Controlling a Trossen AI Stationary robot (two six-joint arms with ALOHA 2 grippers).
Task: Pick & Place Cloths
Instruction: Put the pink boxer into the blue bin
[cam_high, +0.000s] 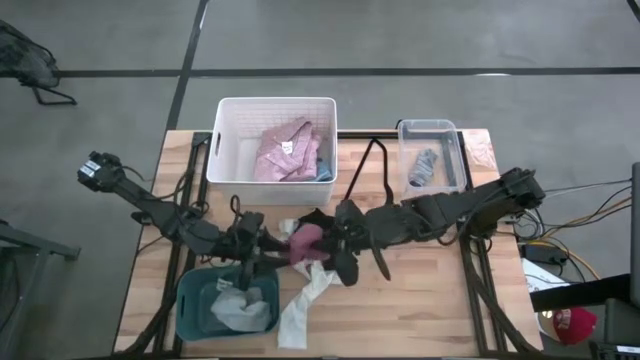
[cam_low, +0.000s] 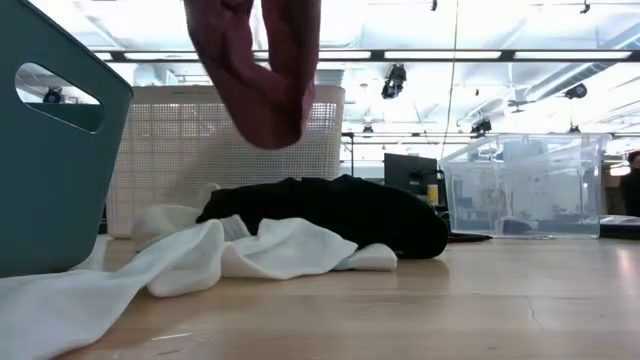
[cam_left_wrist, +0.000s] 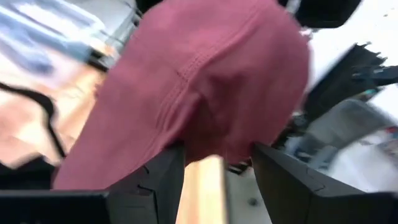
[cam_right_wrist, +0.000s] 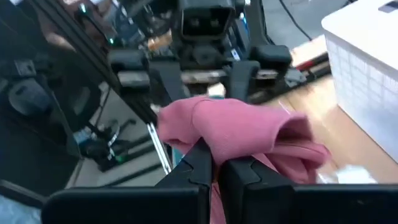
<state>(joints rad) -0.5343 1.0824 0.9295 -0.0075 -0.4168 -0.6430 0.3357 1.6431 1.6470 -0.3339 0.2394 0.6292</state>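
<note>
The maroon piece (cam_high: 305, 241) hangs in the air between my two grippers, above the table's middle; in the low view the maroon piece (cam_low: 262, 75) dangles clear of the wood. My right gripper (cam_right_wrist: 216, 160) is shut on it. My left gripper (cam_left_wrist: 217, 155) is open, level, facing the right one, its fingers standing on either side of the cloth's near end (cam_left_wrist: 205, 134). The black piece (cam_low: 340, 215) lies on the table under them, partly on the cream strip (cam_high: 305, 300). A large bunched grey piece lies in the teal bin (cam_high: 190, 300). My right gripper pinches a bunched fold of the maroon piece (cam_right_wrist: 211, 140) between its two fingers, coming level from the table's right side. The cloth is lifted clear and bulges out past the fingers. My left gripper: I cannot tell whether its open fingers (cam_left_wrist: 165, 177) touch the maroon piece.
The white bin (cam_high: 225, 150) at the far edge holds the pink checked shirt (cam_high: 285, 150). The clear bin (cam_high: 455, 150) at the far right holds a grey piece (cam_high: 425, 165). A black cable or strap lies between them. Bare wood shows at the near right.
</note>
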